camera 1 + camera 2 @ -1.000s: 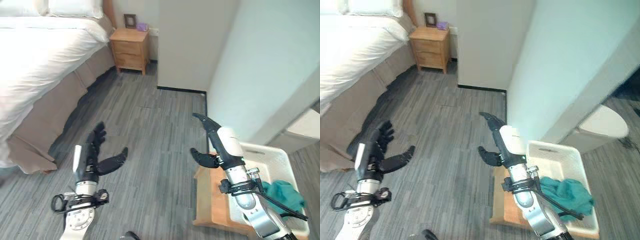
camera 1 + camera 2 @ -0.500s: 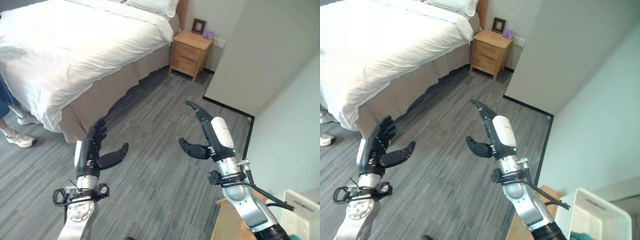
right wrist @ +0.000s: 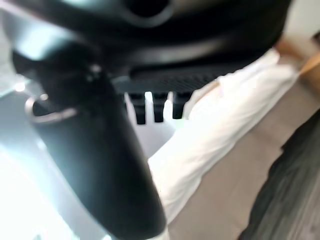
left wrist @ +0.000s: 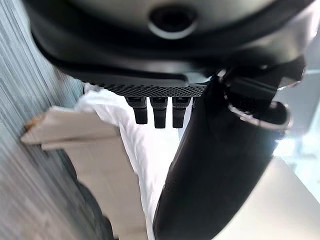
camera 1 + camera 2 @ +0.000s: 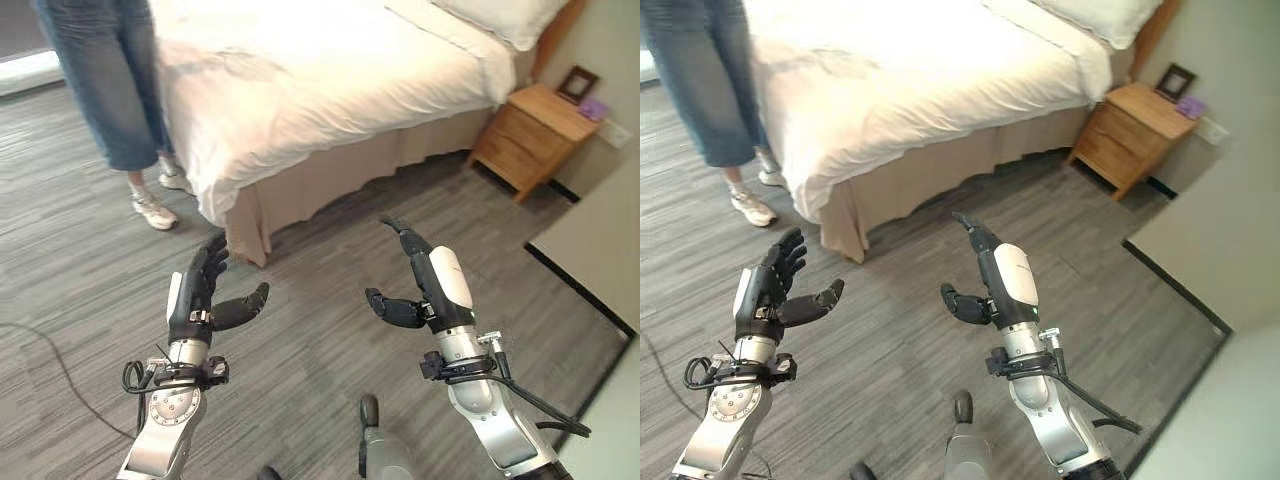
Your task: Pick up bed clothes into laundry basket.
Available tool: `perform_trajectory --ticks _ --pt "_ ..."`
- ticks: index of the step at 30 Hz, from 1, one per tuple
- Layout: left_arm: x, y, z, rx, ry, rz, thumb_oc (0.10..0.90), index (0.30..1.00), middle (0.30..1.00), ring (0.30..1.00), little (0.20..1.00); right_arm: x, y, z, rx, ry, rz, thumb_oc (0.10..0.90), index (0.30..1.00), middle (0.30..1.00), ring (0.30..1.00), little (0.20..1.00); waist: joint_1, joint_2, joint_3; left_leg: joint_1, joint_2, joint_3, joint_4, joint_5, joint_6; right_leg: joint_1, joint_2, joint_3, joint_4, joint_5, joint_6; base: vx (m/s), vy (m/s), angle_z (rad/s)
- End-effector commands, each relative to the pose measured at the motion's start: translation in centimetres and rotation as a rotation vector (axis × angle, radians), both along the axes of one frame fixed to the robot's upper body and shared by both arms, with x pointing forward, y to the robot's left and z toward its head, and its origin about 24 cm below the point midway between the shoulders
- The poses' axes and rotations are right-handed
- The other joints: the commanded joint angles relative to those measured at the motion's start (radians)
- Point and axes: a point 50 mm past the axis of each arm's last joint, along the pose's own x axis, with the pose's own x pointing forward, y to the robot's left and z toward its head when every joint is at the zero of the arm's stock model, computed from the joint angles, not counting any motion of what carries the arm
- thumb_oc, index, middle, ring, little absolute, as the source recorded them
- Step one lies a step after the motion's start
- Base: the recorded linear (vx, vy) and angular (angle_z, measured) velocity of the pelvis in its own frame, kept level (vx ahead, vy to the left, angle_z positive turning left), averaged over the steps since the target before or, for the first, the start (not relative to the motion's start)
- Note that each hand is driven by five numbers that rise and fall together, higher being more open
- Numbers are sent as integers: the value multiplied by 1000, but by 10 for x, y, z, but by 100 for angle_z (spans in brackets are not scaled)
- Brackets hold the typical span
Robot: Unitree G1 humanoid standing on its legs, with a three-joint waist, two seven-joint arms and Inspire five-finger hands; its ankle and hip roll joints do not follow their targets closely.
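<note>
Nearest, both hands hang over the grey floor (image 5: 320, 300) holding nothing: the left hand (image 5: 200, 295) has its fingers straight and its thumb stuck out sideways, and the right hand (image 5: 425, 285) is just as relaxed, fingers extended and thumb apart. Past them stands the bed (image 5: 330, 175), its beige skirt corner just beyond the left hand, so that hand looks the nearer one. The white bedding (image 5: 330, 70) is on top; it lies ahead of and above both hands, its long axis running away to the upper right toward the pillow (image 5: 505, 15). No laundry basket can be made out. Farther off, a person (image 5: 110, 90) stands at the bed's left, and a wooden nightstand (image 5: 530, 135) sits to its right
</note>
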Motion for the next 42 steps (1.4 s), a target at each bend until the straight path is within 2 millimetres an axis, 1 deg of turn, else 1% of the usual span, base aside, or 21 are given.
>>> perform_trajectory --ticks 1,3,5,12,21,24,25,26,27,28,29,30,32,33,35,37,38,39,40,41,42 --pt "8 -19 57 0 -301 -148 800 900 900 900 900 11 3 51 94 -247 25 800 900 900 900 900 -27 12 -22 -54 65 36 2 -158 -8 111 14 -32 4 -79 40 60 -134 74" --pt "9 -17 53 -9 -285 -134 800 900 900 900 900 10 0 49 71 -232 17 800 900 900 900 900 -25 15 -29 -42 66 34 2 -160 -5 129 22 -34 4 -80 34 105 -124 25" --pt "8 -14 50 -9 -270 -125 800 900 900 900 900 10 -4 49 58 -221 14 800 900 900 900 900 -21 23 -39 -23 68 32 2 -163 -7 164 25 -60 4 -84 30 147 -103 2" --pt "4 0 41 4 -226 -45 800 900 900 900 900 6 -15 47 79 -201 -12 800 900 900 900 900 -6 39 -64 17 88 5 2 -164 -25 238 48 -113 4 -109 4 118 -72 9" --pt "-1 3 40 5 -218 -31 800 900 900 900 900 1 -21 45 63 -188 -20 800 900 900 900 900 12 34 -69 30 103 -15 2 -165 -34 272 65 -145 4 -136 -19 78 -44 13" --pt "-2 3 41 5 -219 -26 800 900 900 900 900 1 -19 45 65 -191 -13 800 900 900 900 900 14 34 -65 31 104 -7 2 -164 -34 268 69 -165 4 -120 -19 24 -58 4" --pt "-1 7 43 7 -227 -6 800 900 900 900 900 4 -15 48 68 -200 3 800 900 900 900 900 25 39 -48 39 115 23 2 -165 -36 230 69 -230 41 -105 -19 -86 -42 -3" --pt "0 9 46 19 -238 5 800 900 900 900 900 6 -14 51 69 -216 8 800 900 900 900 900 36 51 -25 47 129 67 2 -168 -41 170 47 -344 113 -115 -17 -25 -58 -57" --pt "0 9 51 45 -262 1 800 900 900 900 900 7 -13 50 82 -218 4 800 900 900 900 900 40 65 -33 64 134 98 2 -195 -44 170 42 -460 106 -168 -33 -4 -25 -110" --pt "0 9 51 45 -262 1 800 900 900 900 900 7 -13 50 82 -218 4 800 900 900 900 900 39 65 -33 64 134 98 2 -195 -44 171 43 -461 105 -168 -33 191 -180 -132" --pt "0 7 51 47 -265 -5 800 900 900 900 900 7 -12 48 86 -208 11 800 900 900 900 900 41 56 -38 62 133 109 94 -180 -48 212 63 -439 55 -183 -57 170 -338 -90" --pt "0 6 52 40 -273 -9 800 900 900 900 900 7 -12 50 77 -219 19 800 900 900 900 900 49 43 -22 -25 191 103 331 -181 -75 251 70 -439 21 -186 -90 210 -434 -31" --pt "1 4 54 2 -289 -8 800 900 900 900 900 9 -13 56 61 -241 23 800 900 900 900 900 64 34 6 -122 279 91 605 -94 -119 315 91 -446 4 -210 -129 190 -343 -19" --pt "1 4 56 -20 -303 -3 800 900 900 900 900 12 -13 61 46 -262 24 800 900 900 900 900 89 15 30 -208 338 150 730 -60 -137 377 96 -450 4 -244 -148 266 -213 -14" --pt "-1 6 54 -17 -292 7 800 900 900 900 900 14 -15 64 28 -269 12 800 900 900 900 900 109 12 36 -254 329 204 594 -89 -120 413 88 -452 4 -257 -134 240 27 12" --pt "-4 9 54 -3 -288 19 800 900 900 900 900 13 -15 65 16 -275 15 800 900 900 900 900 114 18 25 -228 265 251 312 -42 -97 418 73 -453 4 -258 -102 221 213 -18" --pt "-5 10 53 -4 -288 34 800 900 900 900 900 14 -13 65 14 -273 19 800 900 900 900 900 117 30 15 -223 236 269 150 -5 -89 426 74 -459 4 -270 -88 253 216 -87" --pt "-6 10 52 -7 -286 37 800 900 900 900 900 14 -13 65 8 -277 22 800 900 900 900 900 117 37 8 -218 221 284 60 14 -81 439 76 -465 4 -278 -82 259 190 -61" --pt "-6 10 53 -8 -291 41 800 900 900 900 900 15 -12 66 3 -280 24 800 900 900 900 900 116 41 7 -233 232 304 15 26 -79 457 80 -473 4 -290 -81 359 148 -7" --pt "-6 8 54 -29 -300 39 800 900 900 900 900 15 -14 69 -2 -286 22 800 900 900 900 900 108 39 6 -265 278 335 9 26 -78 490 84 -481 4 -302 -82 268 86 41" --pt "-6 8 54 -30 -300 39 800 900 900 900 900 15 -15 69 -3 -286 21 800 900 900 900 900 107 40 6 -265 279 334 9 26 -78 490 85 -481 4 -302 -83 428 89 -20"
